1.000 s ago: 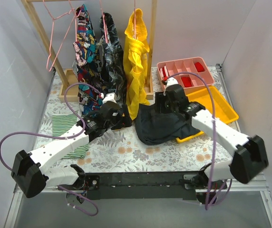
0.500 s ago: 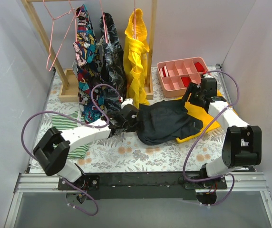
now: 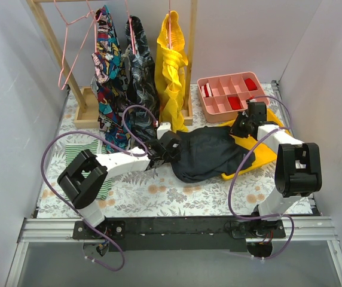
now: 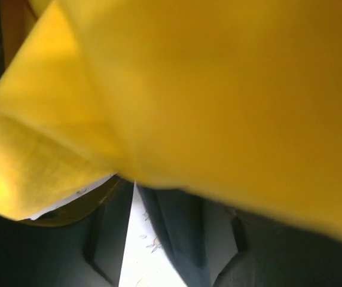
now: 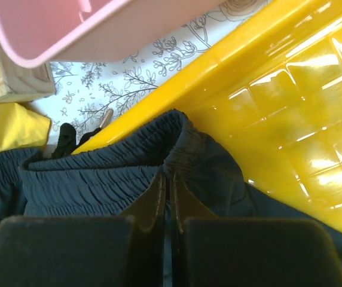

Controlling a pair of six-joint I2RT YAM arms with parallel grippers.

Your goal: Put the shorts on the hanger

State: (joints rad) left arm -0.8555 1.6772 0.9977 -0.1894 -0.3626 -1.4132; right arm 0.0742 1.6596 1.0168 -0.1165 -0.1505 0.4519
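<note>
The right gripper (image 5: 168, 179) has its fingers pressed together on the gathered waistband of the shorts (image 3: 210, 152), pinching a raised fold of the dark cloth. Just past that fold, the wrist view shows the sloping wall of the yellow tray (image 5: 290, 78), and beyond it the corner of a pink box (image 5: 69, 30) and a strip of the flowered desk (image 5: 153, 72). From above, this gripper sits toward the right edge of the desk, at the back right end of the shorts. The left gripper (image 3: 170, 147) lies at the left end of the shorts, near the middle of the desk. Its wrist view is almost filled by blurred yellow cloth (image 4: 207, 89), with only dark shapes and a sliver of desk below, so I cannot tell whether it is wide, narrow or holding anything. The shorts lie spread between the two grippers, their right part over the tray and the rest on the desk. The hanger (image 3: 69, 48) hangs bare from the wooden rack (image 3: 51, 36) at the back left corner, well apart from the shorts. Three garments hang to its right, the yellow one (image 3: 171, 72) nearest the left gripper.
</note>
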